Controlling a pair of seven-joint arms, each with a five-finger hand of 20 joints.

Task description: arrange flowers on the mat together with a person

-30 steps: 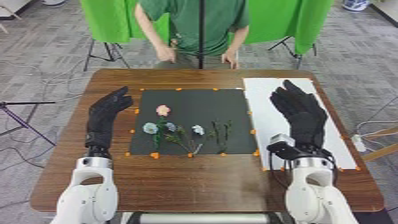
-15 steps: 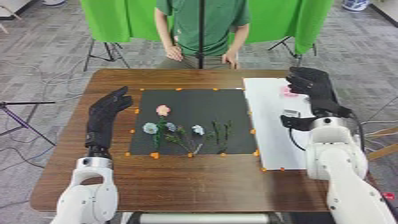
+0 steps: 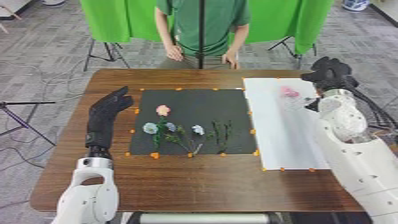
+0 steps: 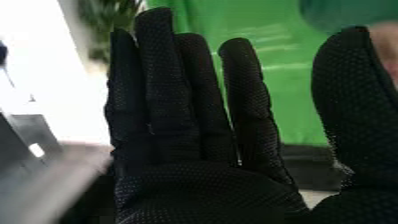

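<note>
The dark mat point(image 3: 191, 95) lies on the table point(image 3: 195, 190) with the flowers on its left half and middle. 1 pink flower point(image 3: 163, 110) lies farthest from the robot, and nearer are 3 pale blue flowers point(image 3: 150, 128), roughly in a row, their stems pointing toward the robot. To their right, 2 green sprigs point(image 3: 216, 131) lie side by side, apart. The white sheet point(image 3: 289, 140) is just right of the mat, and 1 pink bloom point(image 3: 289, 92) is on its far part, well apart from the mat's flowers.

The right hand point(image 3: 330, 75) is at the table's far right corner, near the pink bloom but apart from it. In the right wrist view its fingers point(image 4: 164, 95) are straight and close together, slightly fanned at the tips, and the thumb point(image 4: 355, 100) stands wide of them, with nothing pinched. The left hand point(image 3: 105, 110) is left of the mat, fingers extended and together, thumb apart, holding nothing.
</note>
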